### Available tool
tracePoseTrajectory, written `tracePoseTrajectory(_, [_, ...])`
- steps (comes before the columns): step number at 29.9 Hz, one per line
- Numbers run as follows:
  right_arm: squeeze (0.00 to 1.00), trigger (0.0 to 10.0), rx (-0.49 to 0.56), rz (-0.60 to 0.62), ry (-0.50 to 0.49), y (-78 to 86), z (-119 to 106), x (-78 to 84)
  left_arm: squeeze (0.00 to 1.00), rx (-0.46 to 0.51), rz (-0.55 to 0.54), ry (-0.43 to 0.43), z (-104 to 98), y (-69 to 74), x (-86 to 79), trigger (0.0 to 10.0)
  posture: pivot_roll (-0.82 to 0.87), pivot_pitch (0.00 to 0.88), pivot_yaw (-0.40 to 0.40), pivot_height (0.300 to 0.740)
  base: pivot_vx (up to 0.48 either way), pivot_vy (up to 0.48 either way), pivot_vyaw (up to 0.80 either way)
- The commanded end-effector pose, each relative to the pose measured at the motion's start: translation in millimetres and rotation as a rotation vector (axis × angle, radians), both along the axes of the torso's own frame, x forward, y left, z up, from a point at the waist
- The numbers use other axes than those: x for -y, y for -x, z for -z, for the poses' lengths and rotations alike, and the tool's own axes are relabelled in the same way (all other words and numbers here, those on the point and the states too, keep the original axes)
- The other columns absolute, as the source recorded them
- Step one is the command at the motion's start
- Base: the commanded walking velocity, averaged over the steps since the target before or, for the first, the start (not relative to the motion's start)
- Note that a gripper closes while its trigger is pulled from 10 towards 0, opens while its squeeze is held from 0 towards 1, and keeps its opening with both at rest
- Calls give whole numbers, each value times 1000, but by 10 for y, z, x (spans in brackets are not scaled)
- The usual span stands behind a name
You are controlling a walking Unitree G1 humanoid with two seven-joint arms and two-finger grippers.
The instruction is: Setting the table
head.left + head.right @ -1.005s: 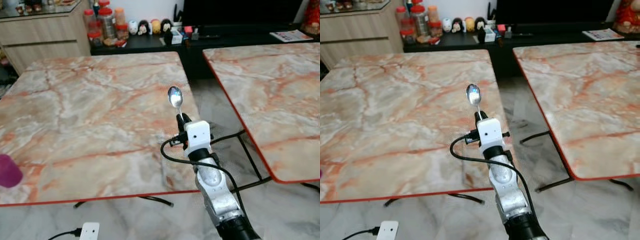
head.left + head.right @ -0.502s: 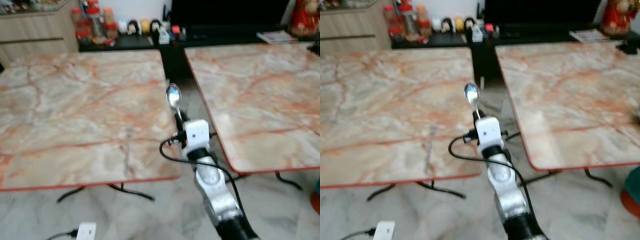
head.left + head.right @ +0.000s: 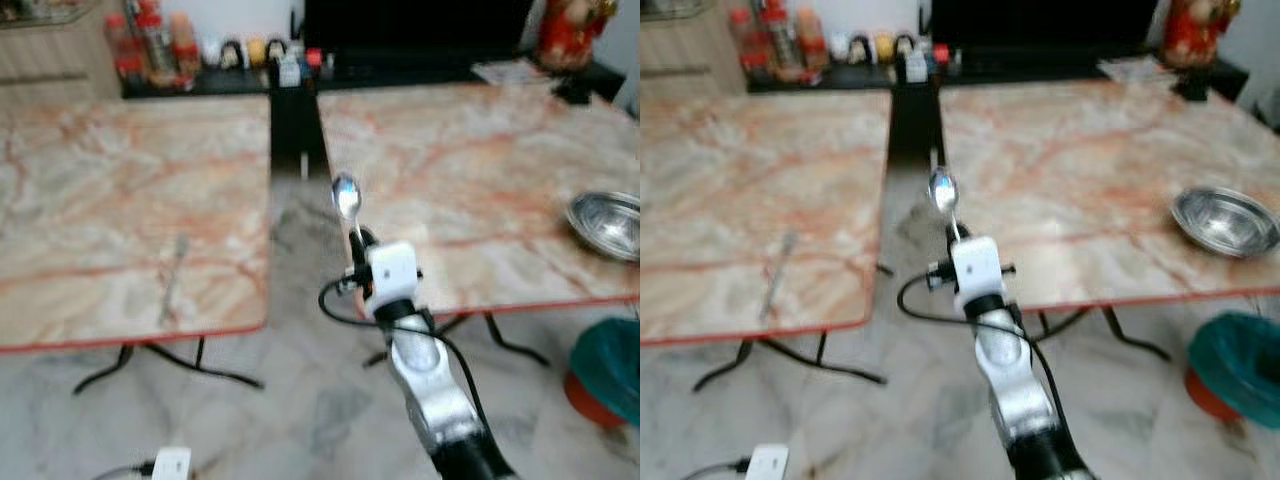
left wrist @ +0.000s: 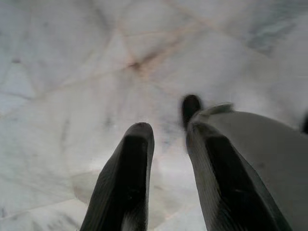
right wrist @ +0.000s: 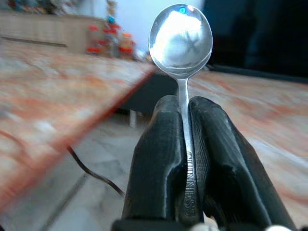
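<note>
Carrying the spoon (image 3: 347,196) across to the right desk (image 3: 470,170): right tool (image 5: 185,125) is pressed together on the handle, bowl sticking up past the fingertips, held centre frame over the gap between the two desks. Pinch sits low on the handle, so my read is keep the wrist level and avoid jerks while walking; a long lever like that can pivot in the pads. Frames are blurred, so the robot is likely turning; best to settle the base before reaching. The steel bowl (image 3: 607,222) sits at the right edge of the frame near the desk's front rim, a sensible target is the bare marble just beside it, spoon laid flat, released only once the handle touches. Watch the desk's red edge (image 3: 1120,298) on approach: come in from above, not sideways. A utensil (image 3: 172,280) lies on the left desk (image 3: 120,200), lower left of frame; too blurred to tell which kind. Left tool (image 4: 166,144) hangs idle over the floor, fingers spread a little, nothing between them. Versus a second ago: the view has swung right, so the left desk now sits at frame left, the right desk fills centre-right, and the steel bowl plus a teal bin (image 3: 610,365) have come into frame; that is camera motion, not objects moving. Spoon grip looks unchanged.
</note>
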State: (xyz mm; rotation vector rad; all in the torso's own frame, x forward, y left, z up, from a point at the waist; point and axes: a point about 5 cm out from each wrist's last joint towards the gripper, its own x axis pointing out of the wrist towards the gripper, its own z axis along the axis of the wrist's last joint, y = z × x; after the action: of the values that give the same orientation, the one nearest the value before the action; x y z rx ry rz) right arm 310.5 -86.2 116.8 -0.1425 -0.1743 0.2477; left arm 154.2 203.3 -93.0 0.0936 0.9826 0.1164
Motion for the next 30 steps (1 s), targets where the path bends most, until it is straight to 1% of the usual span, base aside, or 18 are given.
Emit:
tracePoseTrajectory(1, [0,10000,19,-4,-14,-17,-55,-29,0,-13,14,-11,11,33,-16,10000,-6,58,25,740,0,-480,0])
tracePoseTrajectory(30, [0,10000,10,-6,-17,-29,-39,-41,0,-11,13,-7,12,32,-7,10000,0,60,21,740,0,-471,0])
